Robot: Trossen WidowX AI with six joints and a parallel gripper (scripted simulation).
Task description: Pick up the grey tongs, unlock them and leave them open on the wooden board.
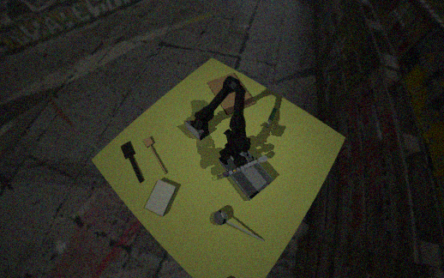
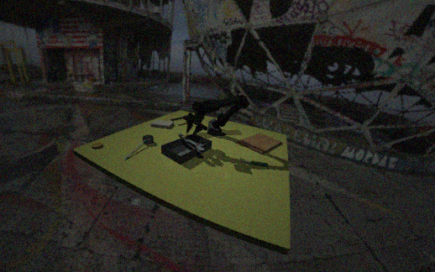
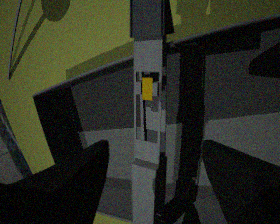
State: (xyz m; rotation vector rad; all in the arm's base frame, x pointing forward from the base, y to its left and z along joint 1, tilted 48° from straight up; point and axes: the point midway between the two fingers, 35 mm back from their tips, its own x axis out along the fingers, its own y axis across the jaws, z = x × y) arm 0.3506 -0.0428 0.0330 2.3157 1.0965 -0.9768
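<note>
The grey tongs lie shut across the dark roasting tin on the yellow mat. A small yellow lock piece shows near their hinge. My gripper hangs low over the tin, pointing down. Its two dark fingers stand apart, one on each side of the tongs' handle, with gaps between them and it. The gripper is open. The wooden board lies beyond the arm's base, partly hidden by the arm in the top view.
On the mat lie a black spatula, a wooden mallet, a white box and a ladle. A small green pen lies near the board. The arm's base stands mid-mat.
</note>
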